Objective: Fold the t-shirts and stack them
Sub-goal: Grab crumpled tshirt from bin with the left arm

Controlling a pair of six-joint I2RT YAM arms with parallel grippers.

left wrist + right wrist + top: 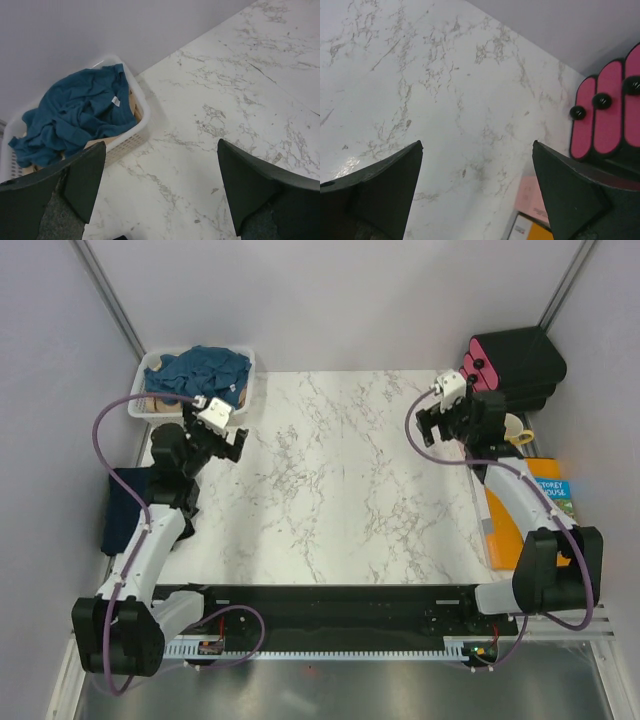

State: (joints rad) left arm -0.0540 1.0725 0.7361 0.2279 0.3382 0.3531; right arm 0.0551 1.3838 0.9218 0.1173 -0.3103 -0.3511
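A teal-blue t-shirt (205, 368) lies crumpled in the white basket (146, 367) at the table's far left; it also shows in the left wrist view (75, 115). A bit of beige-tan fabric (134, 107) shows under it. A dark navy t-shirt (122, 505) lies on the table by its left edge. My left gripper (232, 444) is open and empty above the table just in front of the basket. My right gripper (428, 427) is open and empty above the table's far right.
A black and pink rack (515, 365) stands at the far right corner, also in the right wrist view (607, 115). A mug (516, 431) and an orange book (540, 510) lie along the right edge. The marble tabletop (330, 480) lies between the arms.
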